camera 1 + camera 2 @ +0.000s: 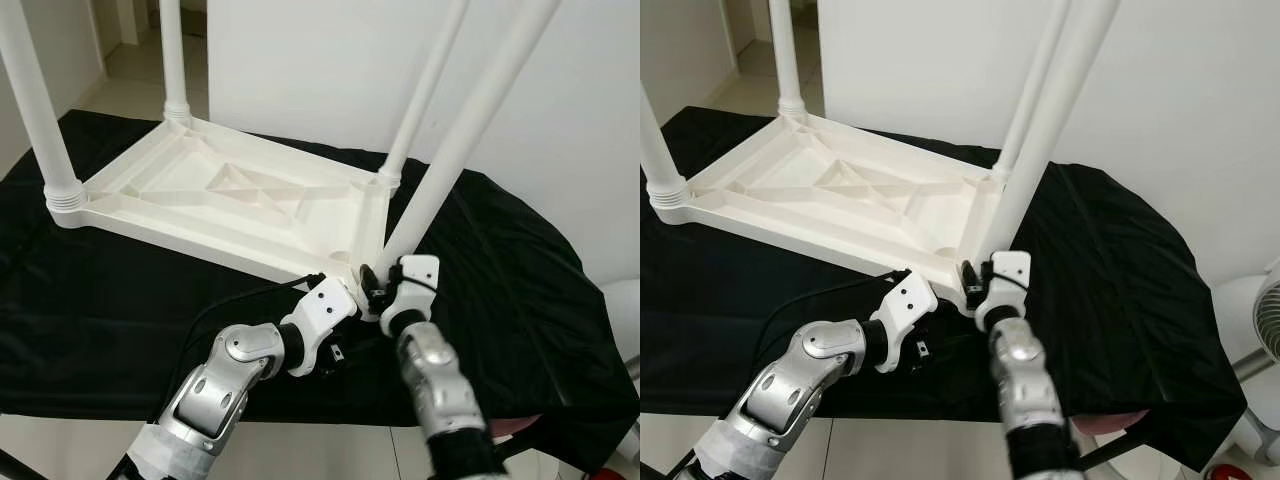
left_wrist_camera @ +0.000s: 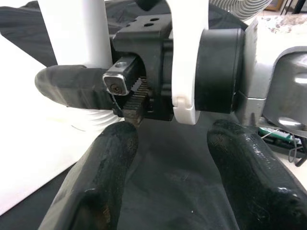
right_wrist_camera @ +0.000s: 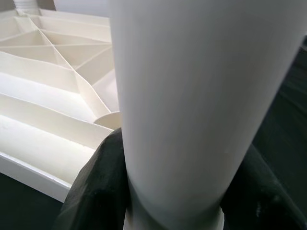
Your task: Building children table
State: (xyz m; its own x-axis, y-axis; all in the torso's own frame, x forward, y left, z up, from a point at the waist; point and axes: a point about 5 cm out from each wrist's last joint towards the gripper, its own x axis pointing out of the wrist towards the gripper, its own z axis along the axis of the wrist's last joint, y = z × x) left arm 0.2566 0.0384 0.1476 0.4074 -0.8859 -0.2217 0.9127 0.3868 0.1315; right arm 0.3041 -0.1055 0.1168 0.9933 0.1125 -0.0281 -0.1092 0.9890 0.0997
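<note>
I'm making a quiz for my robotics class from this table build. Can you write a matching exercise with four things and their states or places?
Things:
1. right gripper
2. left gripper
3. tabletop
4. cloth

States:
A. black, under everything
B. open, holding nothing
C. white, lying upside down
D. shut on the near leg

Pairs: 1-D, 2-B, 3-C, 4-A
</note>
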